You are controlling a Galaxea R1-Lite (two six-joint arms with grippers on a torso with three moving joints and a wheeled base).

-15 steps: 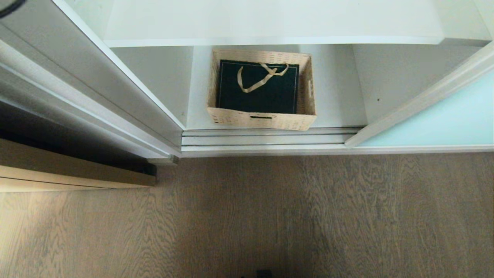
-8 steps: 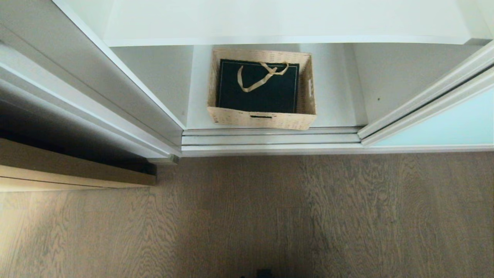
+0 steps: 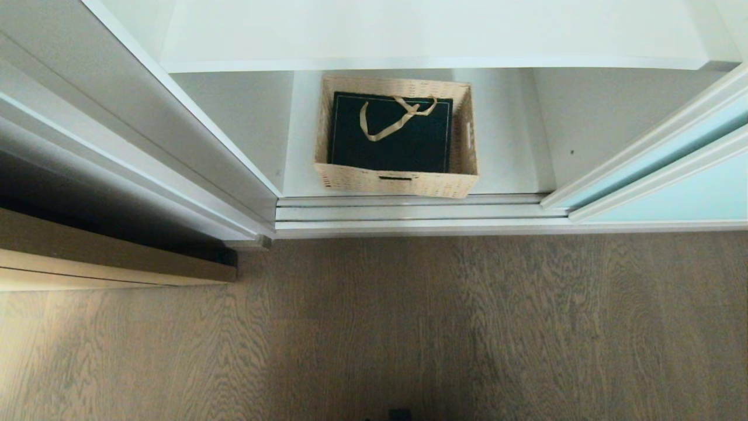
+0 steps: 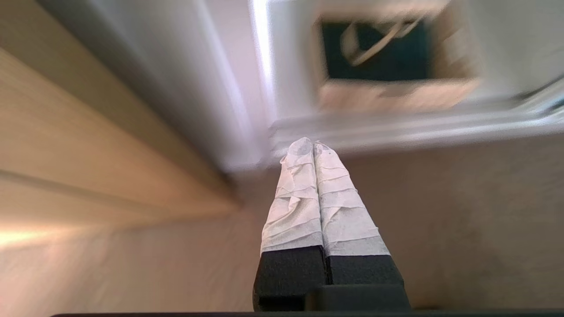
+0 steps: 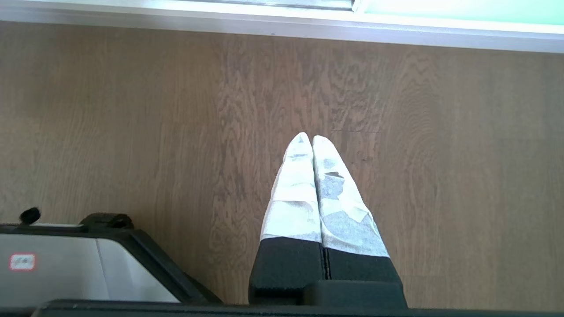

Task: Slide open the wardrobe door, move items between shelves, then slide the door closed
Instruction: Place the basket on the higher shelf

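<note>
Soft, even daylight in the head view, sharp throughout. Upper shelf (image 3: 432,35) bright, near washed out; lower shelf (image 3: 502,146) greyer beneath it. Deep shadow at the left beside the cabinet (image 3: 105,257); warm patch of light on the floor (image 3: 35,327) at far left. Left wrist view heavily smeared: basket (image 4: 396,88) and door track streaked, only the fingers (image 4: 304,198) crisp. Right wrist view sharp, glare along the top edge.

Black pincer (image 4: 313,143) fingers (image 4: 294,198) wrapped in creased white tape
</note>
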